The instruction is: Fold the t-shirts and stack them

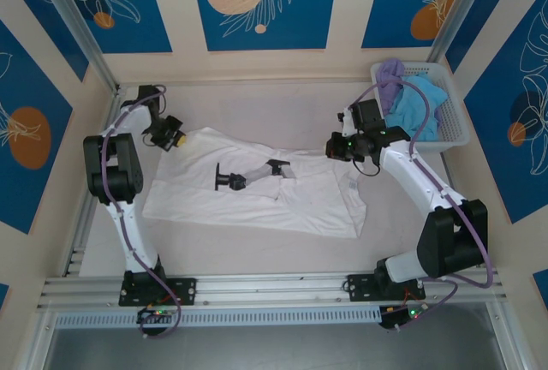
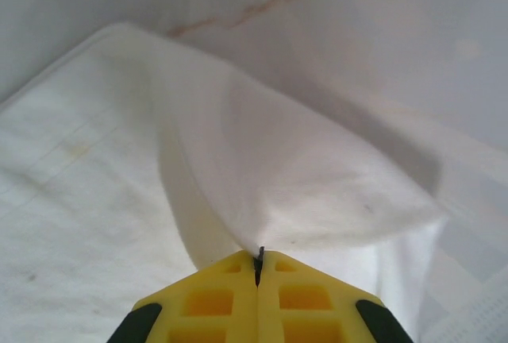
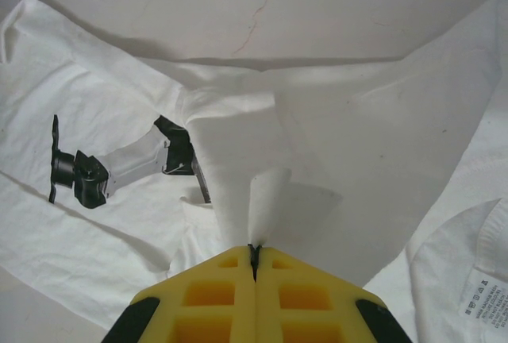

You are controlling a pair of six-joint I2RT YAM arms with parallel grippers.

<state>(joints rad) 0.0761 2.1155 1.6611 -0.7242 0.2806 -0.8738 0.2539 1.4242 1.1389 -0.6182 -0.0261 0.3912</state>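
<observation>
White shirt (image 1: 257, 190) lies spread across the middle of the table (image 1: 257, 100), dark print (image 1: 248, 177) facing up. From above, the left claw (image 1: 169, 137) sits at the shirt's 10 o'clock corner and the right claw (image 1: 336, 147) at its 2 o'clock edge. Out at 2 o'clock on the table, the basket (image 1: 454, 104) holds the blue shirt (image 1: 411, 113) and the lavender shirt (image 1: 392, 72).

The left wrist view gives the detail: left claw (image 2: 259, 260) is clenched on a peak of white cloth (image 2: 302, 168), the fold tented up toward 12 o'clock.

Right wrist view: right claw (image 3: 254, 252) is also pinched tight on the shirt (image 3: 357, 121), a strip of cloth rising from the yellow pads. The print (image 3: 119, 164) sits at 9 o'clock, and a neck label (image 3: 484, 295) at 4 o'clock, too small to make out from above.
</observation>
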